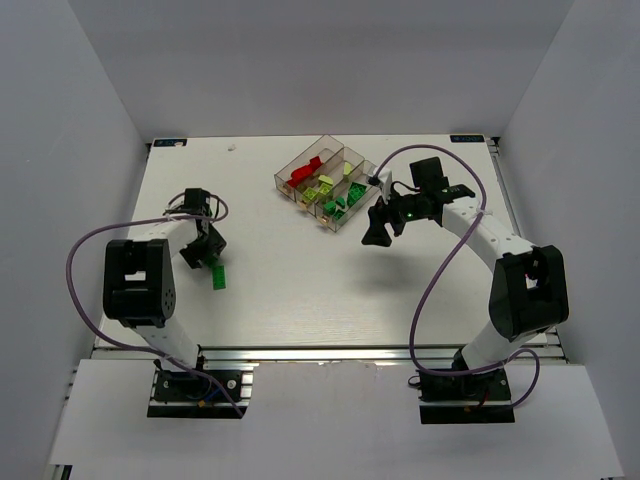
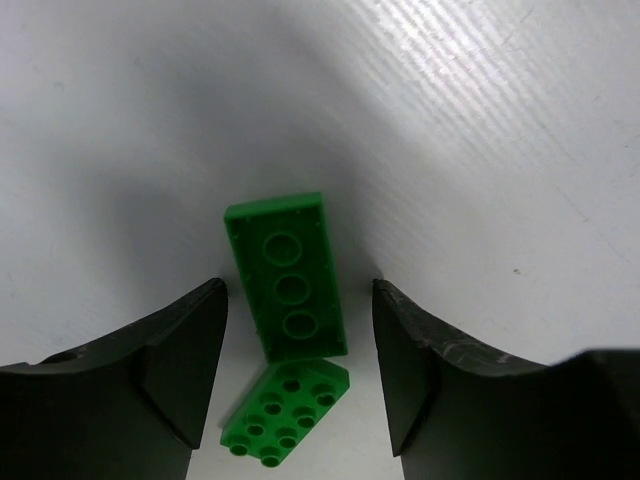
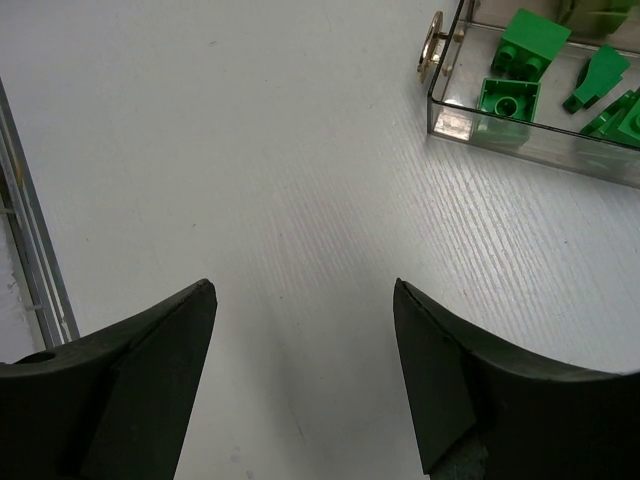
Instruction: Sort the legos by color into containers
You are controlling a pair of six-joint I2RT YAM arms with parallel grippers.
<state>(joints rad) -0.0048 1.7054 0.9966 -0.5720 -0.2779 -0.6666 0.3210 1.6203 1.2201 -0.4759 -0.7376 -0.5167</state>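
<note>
Left hand [image 2: 298, 288] apart astride two green legos [image 2: 285, 250]; right hand [image 3: 305, 288] apart near containers [image 3: 520, 145]

The left arm [image 1: 175, 340] and right arm [image 1: 490, 235] share one build: white tubular links joined by blocky black joint housings [image 1: 138, 282], each arm standing on a black base plate [image 1: 195, 385]. A purple cable [image 1: 85, 250] runs in a loose loop beside each arm. The left tool [image 2: 297, 290] and right tool [image 3: 302, 290] have matte black fingers [image 2: 170, 380], broad and wedge-shaped, with edges scuffed grey. A small green light [image 1: 408, 212] glows on the right wrist.
</note>
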